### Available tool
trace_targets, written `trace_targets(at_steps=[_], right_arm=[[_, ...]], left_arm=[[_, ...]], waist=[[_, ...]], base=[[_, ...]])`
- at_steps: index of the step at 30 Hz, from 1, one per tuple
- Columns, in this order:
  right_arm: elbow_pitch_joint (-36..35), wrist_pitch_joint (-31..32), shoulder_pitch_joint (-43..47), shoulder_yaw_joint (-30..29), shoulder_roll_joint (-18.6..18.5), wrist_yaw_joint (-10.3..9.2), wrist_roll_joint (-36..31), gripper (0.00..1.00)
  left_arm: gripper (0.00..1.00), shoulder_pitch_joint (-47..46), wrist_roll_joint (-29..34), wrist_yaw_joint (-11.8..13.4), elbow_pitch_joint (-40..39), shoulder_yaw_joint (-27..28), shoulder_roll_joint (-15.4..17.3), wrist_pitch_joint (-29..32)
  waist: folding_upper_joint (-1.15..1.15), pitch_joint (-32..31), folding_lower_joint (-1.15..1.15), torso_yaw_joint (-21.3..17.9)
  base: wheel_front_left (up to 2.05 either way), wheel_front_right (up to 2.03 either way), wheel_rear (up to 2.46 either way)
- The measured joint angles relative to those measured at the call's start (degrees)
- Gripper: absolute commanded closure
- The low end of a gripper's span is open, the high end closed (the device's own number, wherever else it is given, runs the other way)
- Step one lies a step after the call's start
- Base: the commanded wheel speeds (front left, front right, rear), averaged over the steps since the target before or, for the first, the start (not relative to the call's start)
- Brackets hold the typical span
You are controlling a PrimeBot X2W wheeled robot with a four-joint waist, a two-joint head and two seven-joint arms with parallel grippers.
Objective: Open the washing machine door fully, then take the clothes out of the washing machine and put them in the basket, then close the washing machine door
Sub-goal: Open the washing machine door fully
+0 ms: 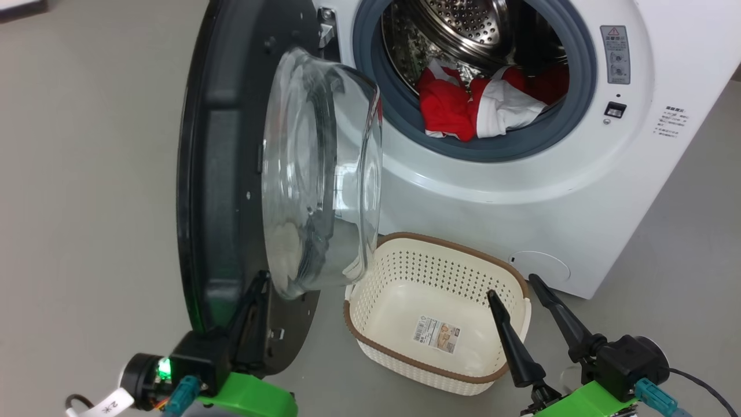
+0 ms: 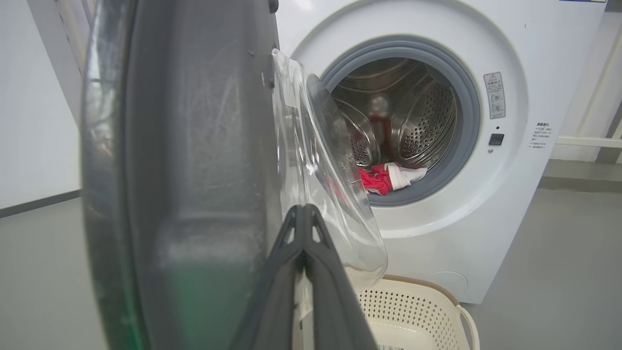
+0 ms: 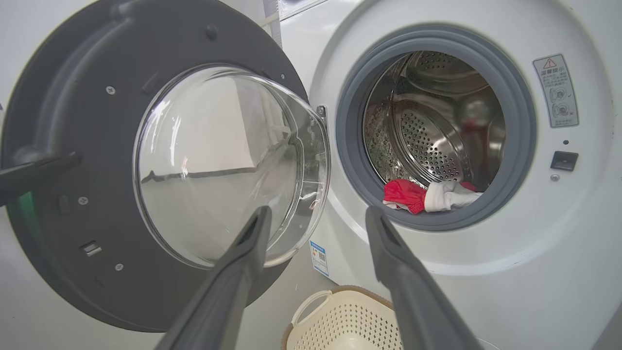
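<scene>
Two claws are showing in the head view: the left claw (image 1: 260,285) is clenched shut on nothing, its tips resting against the inner face of the washing machine door (image 1: 220,174), which is standing swung out from the washing machine (image 1: 463,197). The right claw (image 1: 512,288) is hanging released by the right-hand rim of the basket (image 1: 405,272). That basket is sitting on the floor (image 1: 87,174) just before the machine, while the clothes (image 1: 463,107) are lying in the drum (image 1: 463,23), spilling onto the grey gasket (image 1: 492,150). In the left wrist view, the left claw's fingers (image 2: 330,291) are meeting tip to tip beside the glass bowl (image 2: 316,146), with the clothes resting at the drum's lower lip. In the right wrist view, the right claw's fingers (image 3: 233,272) are spreading wide, pointing between bowl and drum opening, the basket sitting below them.
</scene>
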Motion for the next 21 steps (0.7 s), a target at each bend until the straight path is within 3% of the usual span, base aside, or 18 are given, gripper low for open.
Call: trace_targets(at_steps=[21], right_arm=[[-0.2, 0.1, 0.0, 0.7, 0.0, 0.00, -0.7, 0.00]], left_arm=[[1.00, 0.3, -2.6, 2.0, 2.9, 5.7, 2.8, -2.1]], waist=[[0.00, 1.0, 0.00, 2.7]], base=[[0.00, 0.00, 0.00]])
